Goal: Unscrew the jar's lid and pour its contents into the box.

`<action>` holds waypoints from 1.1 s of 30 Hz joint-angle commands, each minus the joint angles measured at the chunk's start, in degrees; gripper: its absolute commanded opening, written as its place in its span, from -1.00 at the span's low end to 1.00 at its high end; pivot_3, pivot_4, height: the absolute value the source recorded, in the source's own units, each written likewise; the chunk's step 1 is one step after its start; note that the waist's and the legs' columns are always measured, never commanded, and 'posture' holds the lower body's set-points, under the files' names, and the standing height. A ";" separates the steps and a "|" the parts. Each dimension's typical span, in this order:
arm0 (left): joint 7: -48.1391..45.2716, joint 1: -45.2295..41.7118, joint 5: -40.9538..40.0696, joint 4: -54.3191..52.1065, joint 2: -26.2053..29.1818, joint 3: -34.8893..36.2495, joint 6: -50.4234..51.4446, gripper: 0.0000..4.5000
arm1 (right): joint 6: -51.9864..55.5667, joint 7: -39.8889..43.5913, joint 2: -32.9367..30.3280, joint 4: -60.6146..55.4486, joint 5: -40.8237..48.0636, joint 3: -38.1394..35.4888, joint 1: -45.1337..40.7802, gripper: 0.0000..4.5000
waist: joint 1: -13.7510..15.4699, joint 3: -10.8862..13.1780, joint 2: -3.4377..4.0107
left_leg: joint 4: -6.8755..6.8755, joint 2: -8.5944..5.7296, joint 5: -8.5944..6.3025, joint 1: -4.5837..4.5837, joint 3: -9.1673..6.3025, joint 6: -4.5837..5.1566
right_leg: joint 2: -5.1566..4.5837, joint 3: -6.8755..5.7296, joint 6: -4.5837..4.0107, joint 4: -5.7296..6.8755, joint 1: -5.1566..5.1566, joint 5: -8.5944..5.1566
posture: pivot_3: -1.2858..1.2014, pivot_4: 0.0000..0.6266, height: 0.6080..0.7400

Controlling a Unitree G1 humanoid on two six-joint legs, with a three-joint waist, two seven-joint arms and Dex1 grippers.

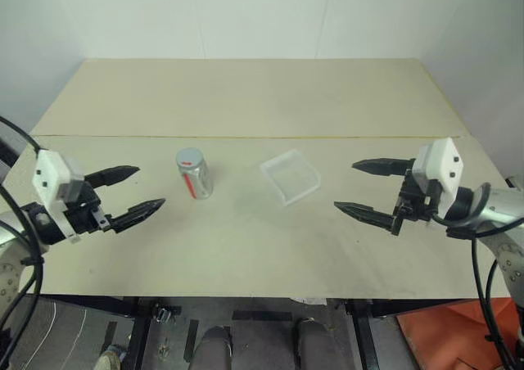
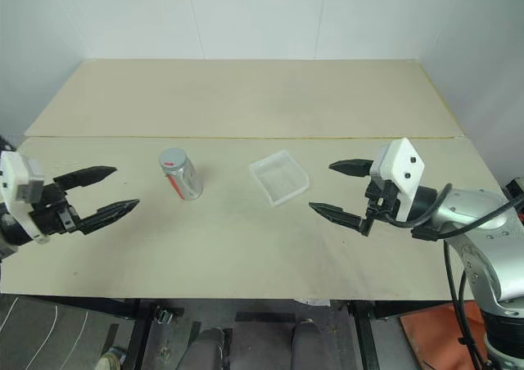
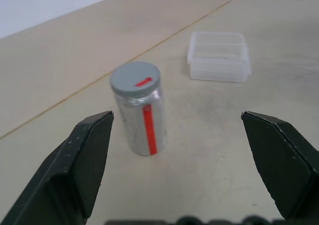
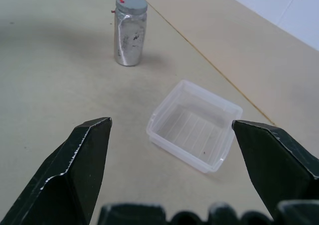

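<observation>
The jar [image 1: 195, 174] stands upright on the table [image 1: 246, 247], lid [image 1: 189, 158] on, the box [image 1: 290, 176] near it; both grippers' jaws hang wide, empty. A glancing approach could topple the jar or nudge the light box away

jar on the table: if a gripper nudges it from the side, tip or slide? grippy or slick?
The jar stands upright and is taller than wide, so a nudge near the lid would probably tip it; once down, the round body would likely roll. Its surface looks smooth and glossy, so it may be slick. It seems light, with little visible inside.
</observation>
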 commanded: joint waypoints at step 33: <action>34.87 -6.47 19.06 -0.34 -28.63 -19.02 -6.66 0.99 | -2.32 6.99 -3.61 -0.45 4.17 -3.10 -2.81 1.00 | 0.02 -0.02 -0.03 | 0.03 -0.02 0.00 0.13 0.01 0.00 | 0.00 0.02 0.00 -0.01 0.15 0.01 | 0.03 -0.52 1.00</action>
